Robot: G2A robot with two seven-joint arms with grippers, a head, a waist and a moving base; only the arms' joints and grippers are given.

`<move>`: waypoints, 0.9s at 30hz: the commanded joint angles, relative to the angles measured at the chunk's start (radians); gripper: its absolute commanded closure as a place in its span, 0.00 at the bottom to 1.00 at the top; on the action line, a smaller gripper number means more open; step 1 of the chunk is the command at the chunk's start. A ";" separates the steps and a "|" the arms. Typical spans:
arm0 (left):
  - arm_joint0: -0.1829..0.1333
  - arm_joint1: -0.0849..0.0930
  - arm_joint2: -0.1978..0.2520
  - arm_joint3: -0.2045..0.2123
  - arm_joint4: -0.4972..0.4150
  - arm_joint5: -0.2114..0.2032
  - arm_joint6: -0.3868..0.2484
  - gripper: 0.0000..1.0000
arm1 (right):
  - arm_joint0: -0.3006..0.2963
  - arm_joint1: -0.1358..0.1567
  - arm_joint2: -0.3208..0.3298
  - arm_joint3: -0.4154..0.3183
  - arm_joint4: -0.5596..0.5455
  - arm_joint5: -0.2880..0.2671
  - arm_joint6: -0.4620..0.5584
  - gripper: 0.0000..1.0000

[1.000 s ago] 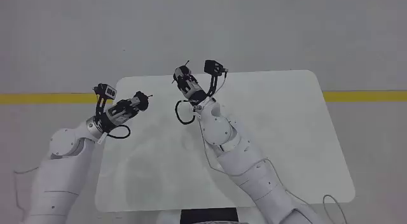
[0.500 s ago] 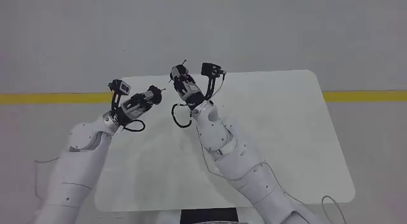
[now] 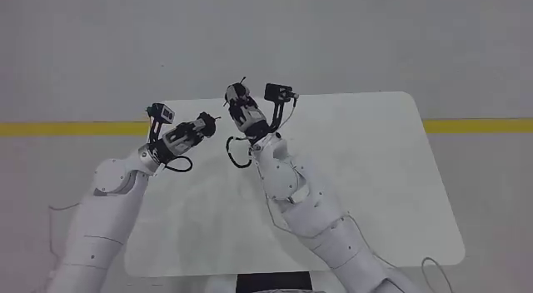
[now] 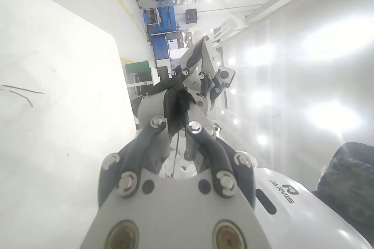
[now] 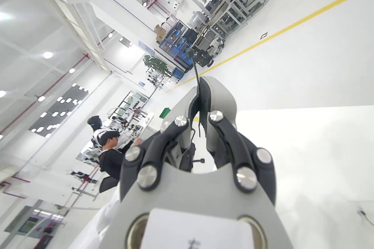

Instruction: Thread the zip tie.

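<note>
- The left pincer (image 4: 176,104) hangs above the far left corner of the tabletop (image 3: 375,176). It is pressed together on a thin dark strap (image 4: 174,151) that runs back toward its base. I take this strap for the tail end of the tie.
- Between them, the two pincers are near each other but apart, and both are off the tabletop. I cannot trace the strap from one to the other.
- The right pincer (image 5: 201,89) is just to the right of the left one, over the far edge. It pinches the tie (image 5: 193,66) a little below its head (image 5: 189,52), which sticks out past the tip.
- The step in hand, as I judge it, is bringing tail to head; nothing is threaded yet. To do it well:
  - Hold the head steady in the right pincer and let the left one do the travelling.
  - Turn the tail tip so that it points straight along the head's slot.
  - Grip close to the tip so that the strap does not bow.
  - Go slowly at the end, since the slot is small and a skewed tip would slide past it.
- Counts: two pincers, one tabletop, one head, and one tie as far as I can tell. Two thin dark lines (image 4: 24,90) lie on the tabletop; I cannot tell whether they are marks or spare ties.
</note>
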 commanded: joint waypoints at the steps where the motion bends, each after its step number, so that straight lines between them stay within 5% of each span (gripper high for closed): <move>1: 0.000 0.000 0.000 0.000 0.000 0.000 0.000 1.00 | -0.008 0.002 -0.004 -0.011 -0.025 0.007 0.005 1.00; 27: 0.000 0.000 0.000 0.000 0.000 0.000 0.000 1.00 | -0.035 0.002 -0.046 -0.029 -0.112 0.049 0.014 1.00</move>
